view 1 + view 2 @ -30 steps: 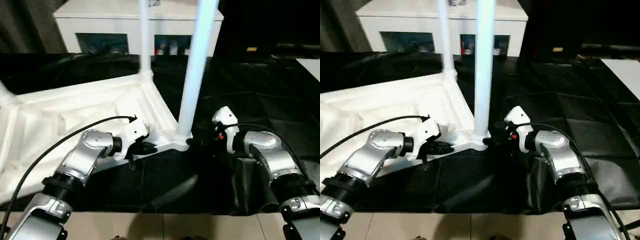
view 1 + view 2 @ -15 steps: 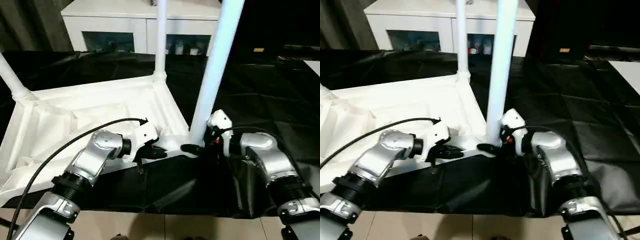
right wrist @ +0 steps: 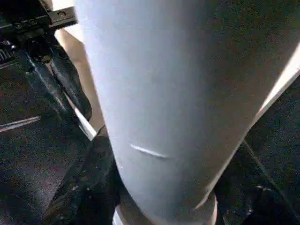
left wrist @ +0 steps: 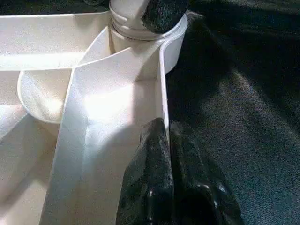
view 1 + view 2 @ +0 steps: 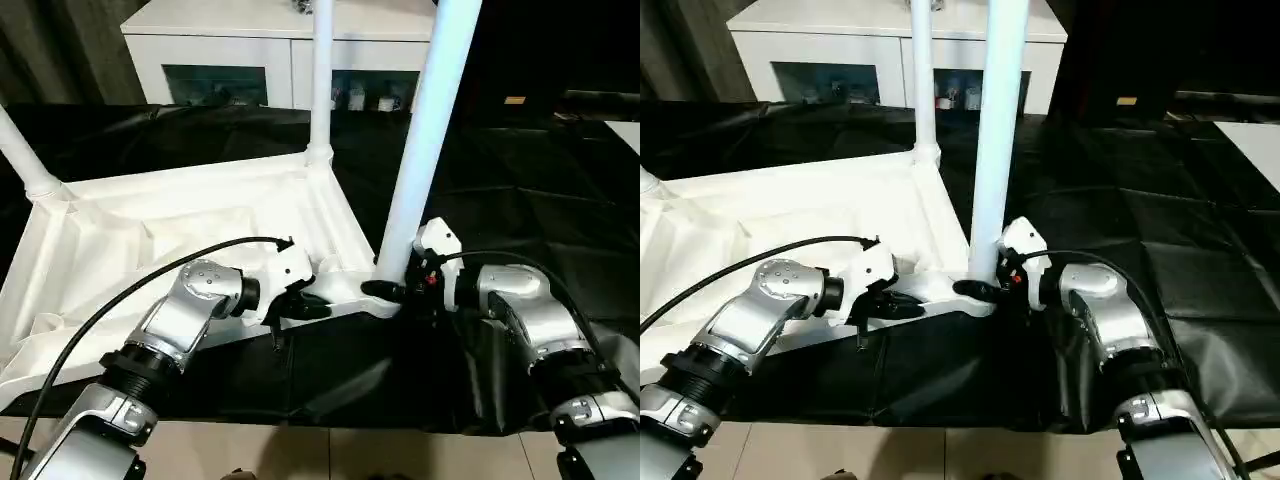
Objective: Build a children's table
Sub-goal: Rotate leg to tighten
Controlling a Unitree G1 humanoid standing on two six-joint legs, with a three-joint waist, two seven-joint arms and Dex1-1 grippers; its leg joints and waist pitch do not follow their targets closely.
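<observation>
Tabletop (image 5: 200, 215), white plastic, rectangular, lies upside down w/ ribbed underside up on black sheet-covered surface (image 5: 520, 190). Three long white tapered tube legs show standing in its round corner sockets: near-right leg (image 5: 425, 130) right in front of the arms, far-right leg (image 5: 321, 75) behind it, a third leg (image 5: 25, 155) at far-left corner, cut off by frame edge.

Left gripper (image 5: 305, 303): black fingers pinched together on the thin rim wall of the tabletop's near edge, just beside the near-right socket; left wrist view shows both fingertips (image 4: 157, 140) pressed on that wall w/ no gap.

Right gripper (image 5: 985, 291): black fingers sit either side of the near-right leg's base, right at the socket collar, one finger (image 3: 79, 183) hugging the tube's side in right wrist view. Looks wrapped round the leg, but can't tell if actually clamped tight.

White glass-doored cabinet (image 5: 250, 60) stands behind, well apart from the work. Black cable (image 5: 140, 285) runs over left forearm.
</observation>
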